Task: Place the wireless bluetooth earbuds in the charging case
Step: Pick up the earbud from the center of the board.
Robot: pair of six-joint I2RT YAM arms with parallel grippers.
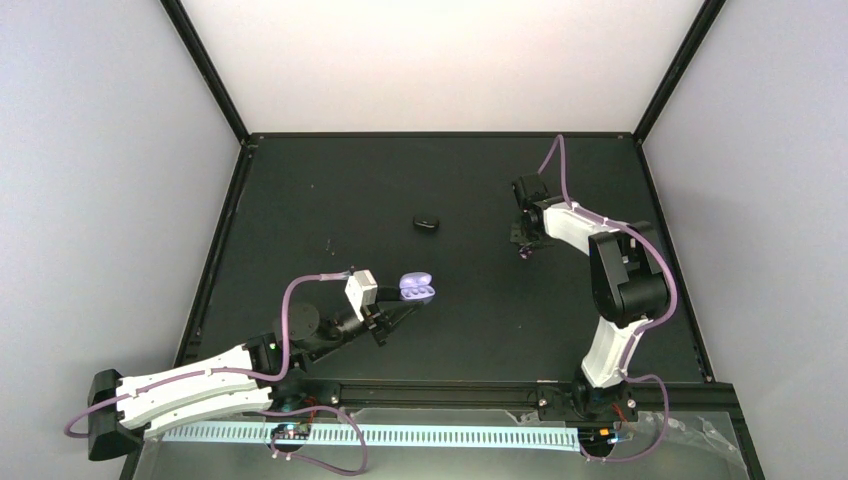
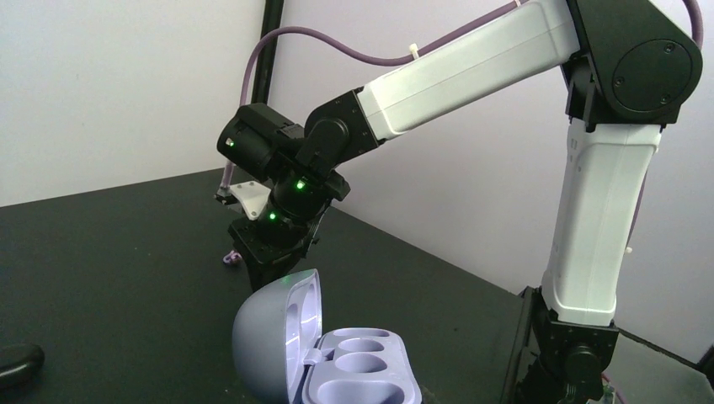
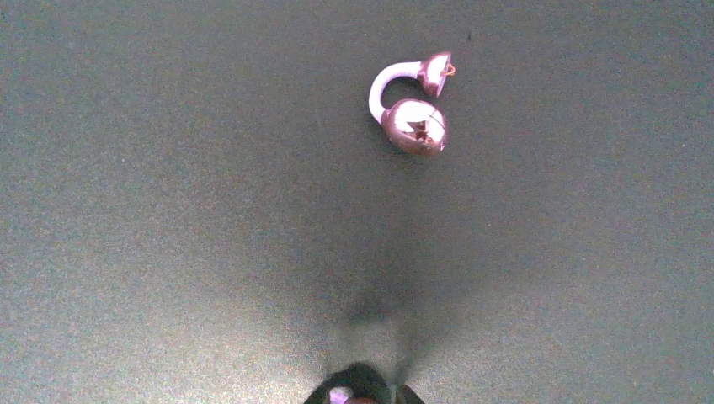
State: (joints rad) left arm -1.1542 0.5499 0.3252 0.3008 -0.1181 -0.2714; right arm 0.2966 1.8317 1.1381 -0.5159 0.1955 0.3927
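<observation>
The charging case is open, lavender, and both its sockets are empty. My left gripper is shut on the case and holds it with the lid standing up; its fingers are out of sight in the left wrist view. One glossy purple earbud with a pale hook lies on the black table ahead of my right gripper, and it also shows in the left wrist view. The right gripper points down just above the table, its tips close together around a small purple bit, apparently the other earbud.
A small black oval object lies on the table between the two arms, also at the left edge of the left wrist view. The black table is edged by a raised black frame and white walls.
</observation>
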